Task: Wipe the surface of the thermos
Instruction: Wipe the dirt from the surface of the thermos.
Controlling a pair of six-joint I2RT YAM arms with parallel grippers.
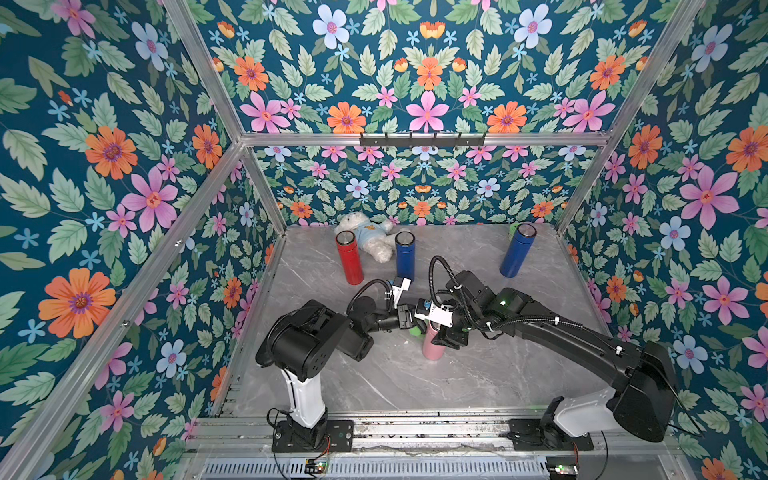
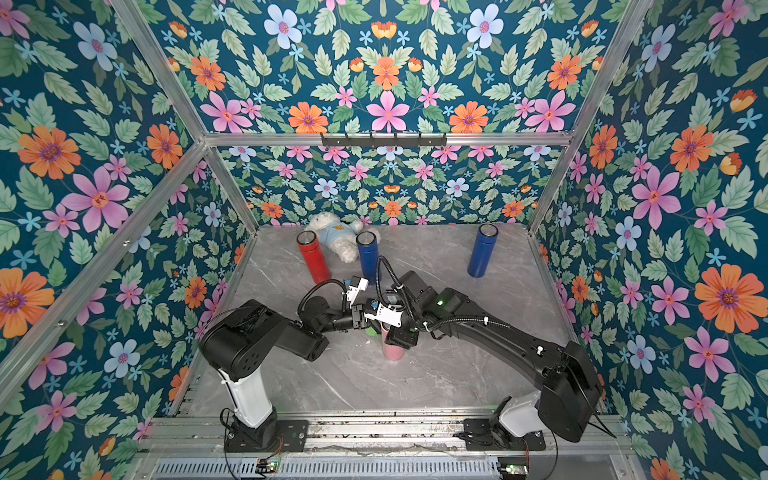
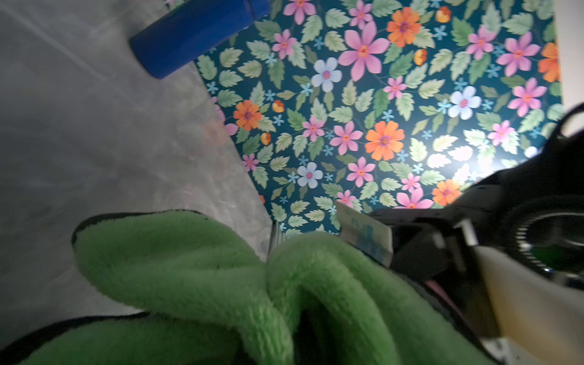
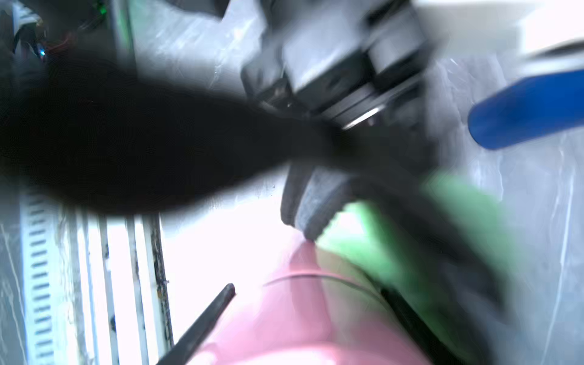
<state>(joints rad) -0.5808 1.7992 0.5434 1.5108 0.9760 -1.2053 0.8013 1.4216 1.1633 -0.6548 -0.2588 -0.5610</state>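
Left hand point(image 1: 409, 321) tight on green cloth point(image 3: 177, 262), right hand point(image 4: 309, 294) snug around pink thermos point(image 1: 432, 351).

Top views: high at the front, looking down on the whole table point(image 1: 457, 382).
Wrist views: very near, both showing the green cloth point(image 3: 189, 268).

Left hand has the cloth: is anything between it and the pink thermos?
Nothing visible. The left hand pinches the cloth, which appears to lie against the pink thermos; the right hand grips that thermos. The red thermos and blue thermoses stand farther back.
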